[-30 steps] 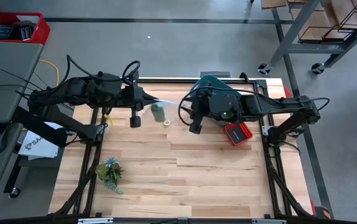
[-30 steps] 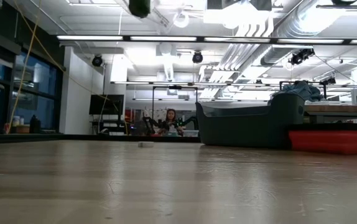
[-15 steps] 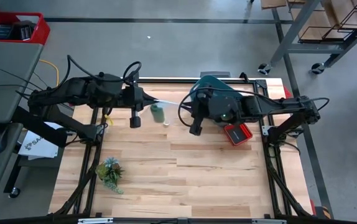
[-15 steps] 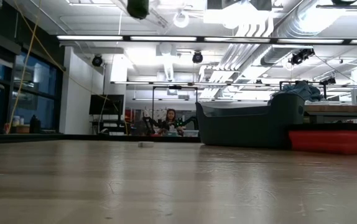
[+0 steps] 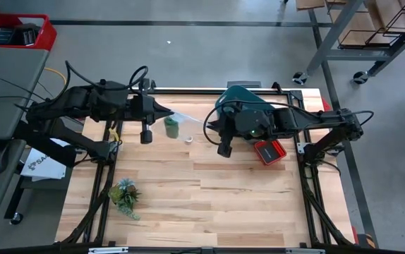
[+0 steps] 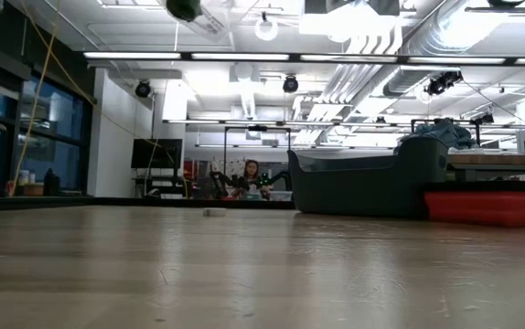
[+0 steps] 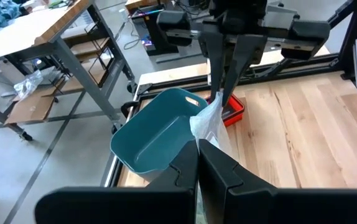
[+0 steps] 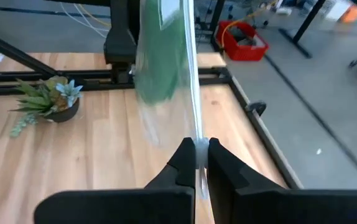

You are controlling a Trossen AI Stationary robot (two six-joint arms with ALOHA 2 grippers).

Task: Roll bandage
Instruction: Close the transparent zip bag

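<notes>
The bandage is a small green roll point(image 5: 171, 127) inside a clear plastic bag point(image 5: 185, 115) that hangs in the air between my two grippers over the table's far middle. The roll shows at the top of the low view point(image 6: 185, 9) and blurred in the right wrist view point(image 8: 160, 56). My left gripper point(image 5: 160, 110) is shut on the bag's left end. My right gripper point(image 5: 209, 126) is shut on its right end. My left gripper pinches the clear bag's edge point(image 7: 206, 127) between its two fingers, coming level from the table's left. The bag is lifted clear of the table and runs on toward my right gripper. My right gripper pinches the clear bag's edge point(image 8: 194, 124) between its two fingers, coming level from the table's right. The plastic runs straight and taut away from the fingers, with the green roll hanging in it, clear of the table.
A teal bin point(image 5: 239, 95) and a red tray point(image 5: 269, 151) stand at the far right by my right arm. A small leafy plant point(image 5: 125, 195) stands at the near left. A small white piece point(image 5: 188, 139) lies on the table below the bag.
My left gripper has gone toward the table's left edge, still shut on the bag. The bag and the green roll in it have moved left with it, staying clear of the table.
</notes>
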